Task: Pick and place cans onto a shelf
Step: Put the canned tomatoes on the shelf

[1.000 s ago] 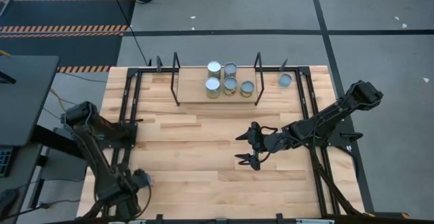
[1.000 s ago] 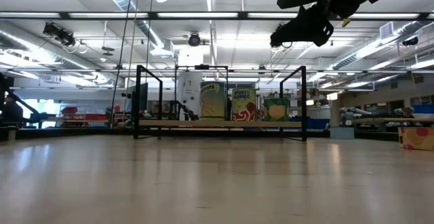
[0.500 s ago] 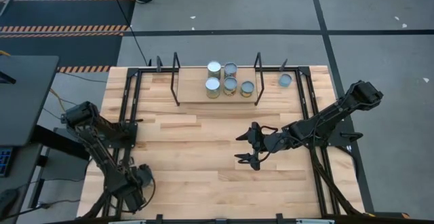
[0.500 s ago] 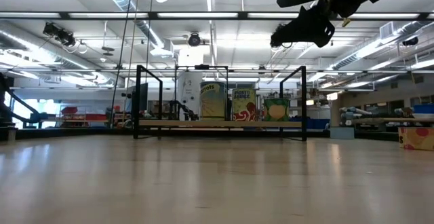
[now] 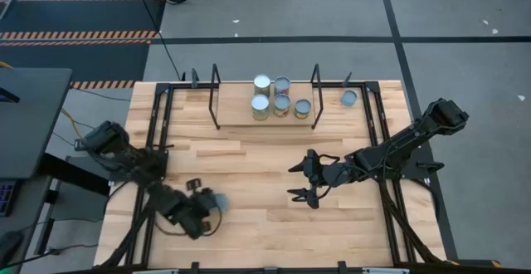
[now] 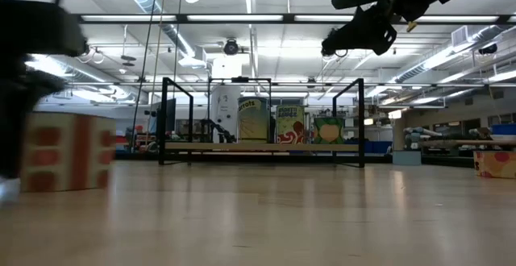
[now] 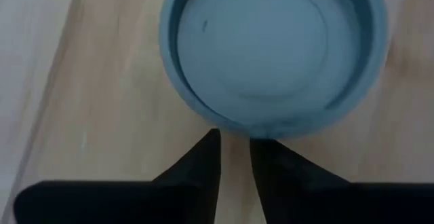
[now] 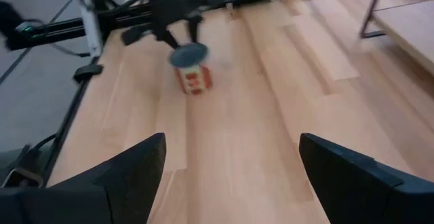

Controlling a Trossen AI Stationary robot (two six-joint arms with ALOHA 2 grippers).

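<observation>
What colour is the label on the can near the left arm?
Red squares on cream, clearest in the low view on the can.

The high view looks straight down on the whole table [image 5: 249,183]. The low view sits at table height, facing level toward the far shelf [image 6: 262,147]. The left wrist view looks close down on a can [image 7: 274,51]; the right wrist view shares that can from farther off.

Eight cans [image 5: 281,102] show in all: five on the one shelf [image 5: 241,112], one [image 5: 349,98] near the bench's [image 5: 249,183] far right corner, one under the right arm, and one [image 5: 217,200] towards its near left corner. Two arms reach over the bench, each with one claw.
</observation>
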